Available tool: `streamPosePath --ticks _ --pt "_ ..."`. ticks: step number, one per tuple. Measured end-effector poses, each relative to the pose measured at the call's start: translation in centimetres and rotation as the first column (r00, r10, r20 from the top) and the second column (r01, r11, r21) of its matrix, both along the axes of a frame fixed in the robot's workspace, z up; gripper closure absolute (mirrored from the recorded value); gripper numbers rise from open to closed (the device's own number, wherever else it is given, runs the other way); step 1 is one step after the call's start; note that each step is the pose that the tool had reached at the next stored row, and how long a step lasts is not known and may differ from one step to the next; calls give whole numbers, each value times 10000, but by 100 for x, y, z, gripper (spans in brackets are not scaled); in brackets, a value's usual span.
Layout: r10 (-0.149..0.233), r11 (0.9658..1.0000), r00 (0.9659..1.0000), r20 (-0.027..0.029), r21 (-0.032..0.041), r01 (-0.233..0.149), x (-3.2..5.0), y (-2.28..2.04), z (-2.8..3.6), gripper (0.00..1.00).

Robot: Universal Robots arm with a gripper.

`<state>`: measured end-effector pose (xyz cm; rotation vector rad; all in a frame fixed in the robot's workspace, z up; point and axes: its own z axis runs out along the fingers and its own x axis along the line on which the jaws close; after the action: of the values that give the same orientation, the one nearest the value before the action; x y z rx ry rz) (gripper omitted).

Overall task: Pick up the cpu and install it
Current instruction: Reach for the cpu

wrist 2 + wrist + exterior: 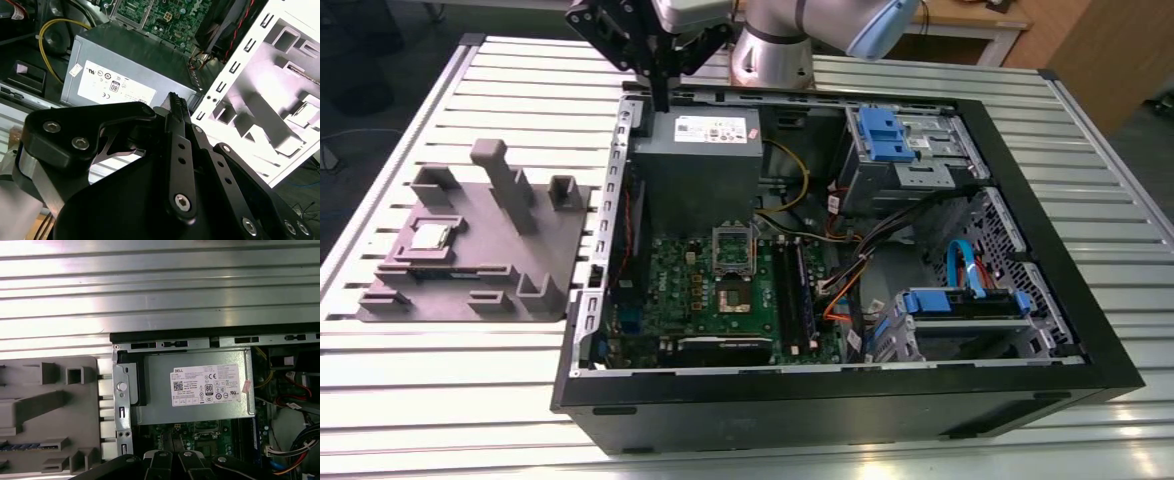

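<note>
My gripper (662, 98) hung with jaws closed on nothing, just above the power supply (698, 160) at the rim of the case (827, 405). The cpu (427, 237) lay well apart from me, off toward the exterior view's left, flat on the grey fixture (480, 290) outside the case.

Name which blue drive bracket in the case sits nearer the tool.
The blue bracket level with the power supply, closer to the tool; the other sits at the opposite end.
</note>
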<state>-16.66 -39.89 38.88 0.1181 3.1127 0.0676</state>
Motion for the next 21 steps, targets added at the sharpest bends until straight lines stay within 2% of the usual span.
streamPosePath --ticks 21 --pt "1 10000 10000 0 0 -1 -54 0 -11 90"
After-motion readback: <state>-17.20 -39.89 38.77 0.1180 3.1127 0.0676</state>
